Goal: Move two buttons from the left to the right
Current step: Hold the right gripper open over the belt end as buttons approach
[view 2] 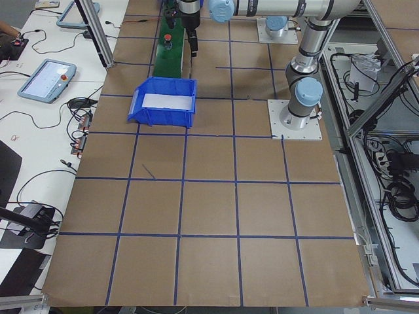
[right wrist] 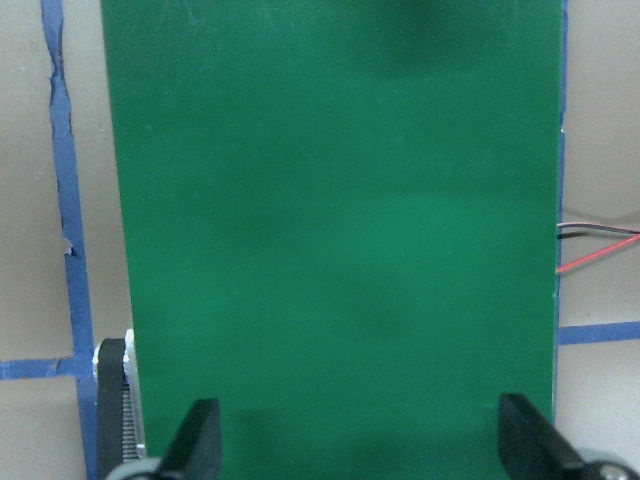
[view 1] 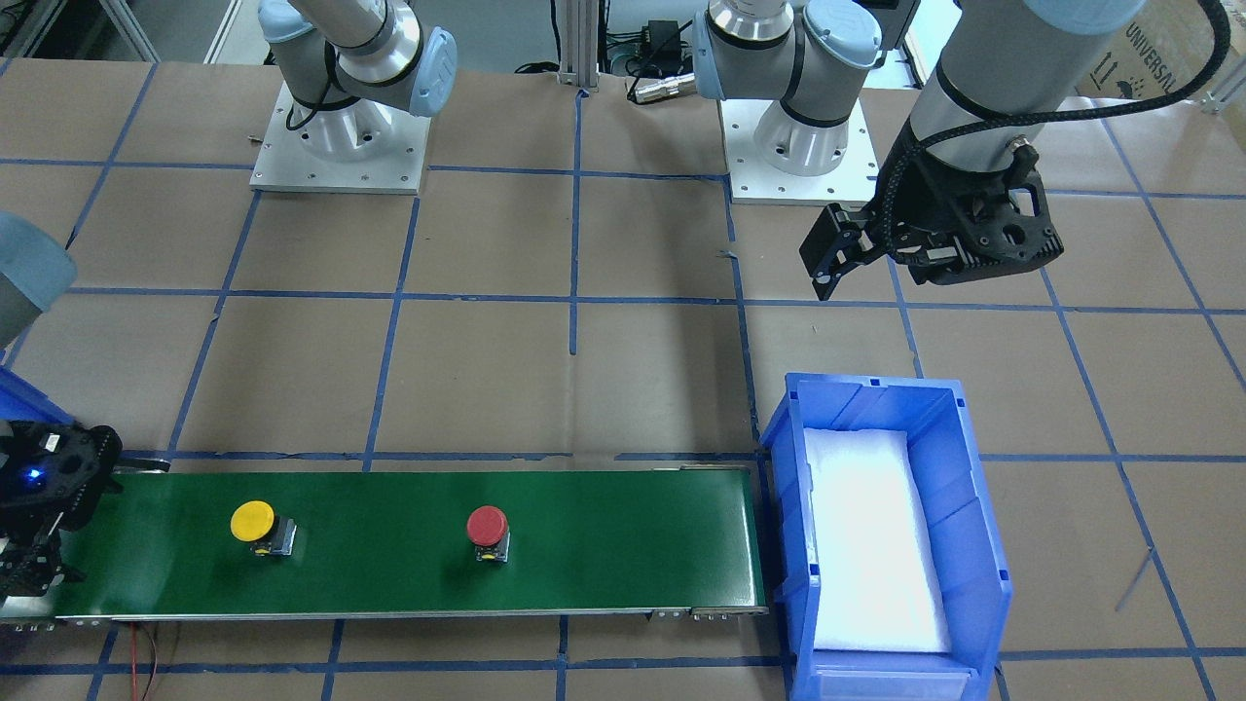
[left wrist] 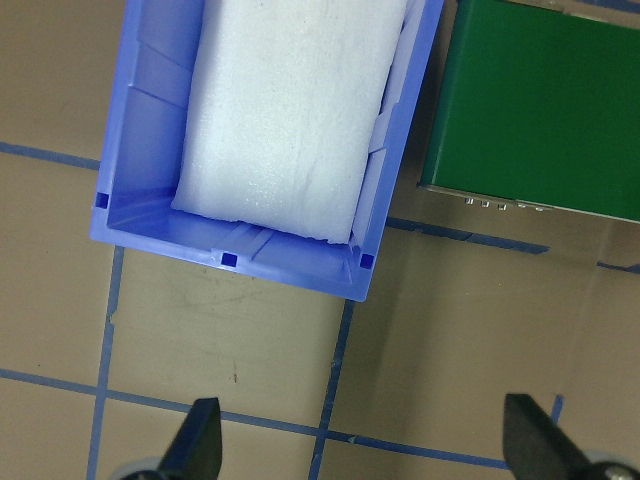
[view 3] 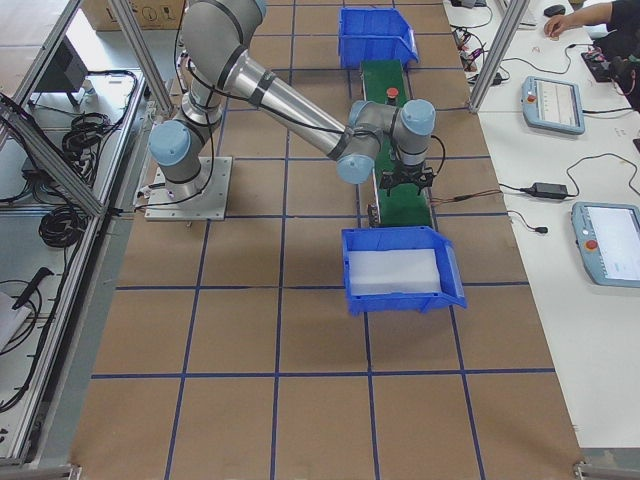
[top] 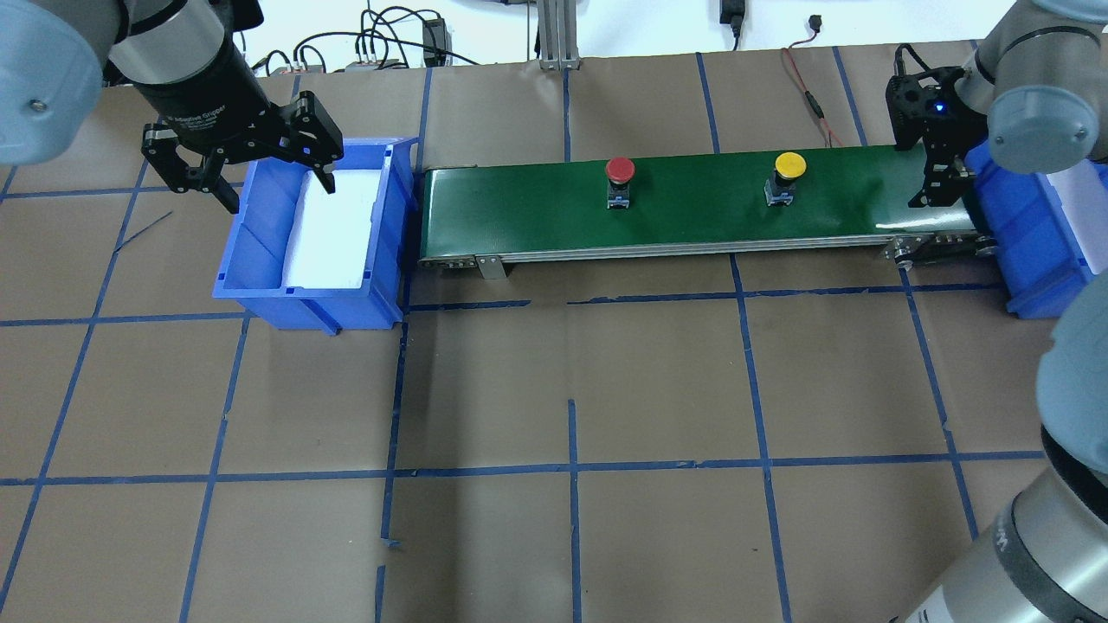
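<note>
Two buttons stand on the green conveyor belt [top: 692, 212]. The red-capped button [top: 620, 170] [view 1: 487, 527] is near the belt's middle, and the yellow-capped button [top: 789, 164] [view 1: 252, 521] is farther toward my right arm's end. My right gripper [top: 940, 186] [right wrist: 362, 450] hovers open over that end of the belt, with only bare green belt between its fingers. My left gripper [top: 277, 192] [left wrist: 365, 450] hangs open and empty above the near edge of the left blue bin [top: 260, 285], away from both buttons.
The left bin [view 1: 973, 545] holds only a white foam pad [left wrist: 290, 110]. A second blue bin [top: 1030, 251] sits past the belt's right end, also padded with white foam [view 3: 395, 272]. Brown paper with blue tape lines covers the table. Operator desks with tablets flank the side views.
</note>
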You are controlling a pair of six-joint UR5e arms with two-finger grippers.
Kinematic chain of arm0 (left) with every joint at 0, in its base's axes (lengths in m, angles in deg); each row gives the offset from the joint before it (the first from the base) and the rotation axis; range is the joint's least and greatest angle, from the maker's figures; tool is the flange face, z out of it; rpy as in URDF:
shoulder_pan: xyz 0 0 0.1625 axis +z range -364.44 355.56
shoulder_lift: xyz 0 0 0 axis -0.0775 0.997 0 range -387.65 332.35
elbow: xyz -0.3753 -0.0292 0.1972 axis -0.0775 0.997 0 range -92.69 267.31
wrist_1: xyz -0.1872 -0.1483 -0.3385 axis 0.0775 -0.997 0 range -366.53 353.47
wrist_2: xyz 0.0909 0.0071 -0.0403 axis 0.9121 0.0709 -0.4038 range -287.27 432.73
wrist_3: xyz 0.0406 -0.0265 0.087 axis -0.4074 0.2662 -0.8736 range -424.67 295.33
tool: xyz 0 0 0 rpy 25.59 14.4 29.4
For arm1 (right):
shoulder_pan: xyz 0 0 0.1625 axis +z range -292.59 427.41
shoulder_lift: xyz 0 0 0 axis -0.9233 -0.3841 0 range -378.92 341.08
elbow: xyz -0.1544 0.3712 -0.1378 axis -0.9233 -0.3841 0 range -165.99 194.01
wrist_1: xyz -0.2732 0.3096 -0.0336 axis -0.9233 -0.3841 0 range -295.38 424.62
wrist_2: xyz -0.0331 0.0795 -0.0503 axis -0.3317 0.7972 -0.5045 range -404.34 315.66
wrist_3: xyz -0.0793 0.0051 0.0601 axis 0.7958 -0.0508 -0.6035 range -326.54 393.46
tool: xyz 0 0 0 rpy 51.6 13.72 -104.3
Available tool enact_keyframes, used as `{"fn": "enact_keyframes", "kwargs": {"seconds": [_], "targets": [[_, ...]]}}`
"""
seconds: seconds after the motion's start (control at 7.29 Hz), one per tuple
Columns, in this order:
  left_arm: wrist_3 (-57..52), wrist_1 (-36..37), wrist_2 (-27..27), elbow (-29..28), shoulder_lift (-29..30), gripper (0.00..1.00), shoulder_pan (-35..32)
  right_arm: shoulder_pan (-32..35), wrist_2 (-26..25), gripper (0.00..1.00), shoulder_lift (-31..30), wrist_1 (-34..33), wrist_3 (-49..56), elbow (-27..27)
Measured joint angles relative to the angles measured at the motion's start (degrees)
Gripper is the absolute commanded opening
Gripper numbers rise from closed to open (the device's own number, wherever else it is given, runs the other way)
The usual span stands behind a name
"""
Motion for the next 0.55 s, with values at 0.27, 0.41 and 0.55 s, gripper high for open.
{"fn": "enact_keyframes", "kwargs": {"seconds": [0.27,0.41,0.55], "targets": [[0.0,-0.03,0.06,0.0,0.0,1.0,0.0,0.0,-0.36,1.0,1.1,0.64,0.96,-2.06],[0.0,-0.03,0.08,0.0,0.0,1.0,0.0,0.0,-0.37,1.0,1.35,1.08,1.2,-2.93],[0.0,0.01,0.09,-0.01,0.0,1.0,0.0,0.0,-0.2,1.0,1.53,1.46,1.39,-3.31]]}}
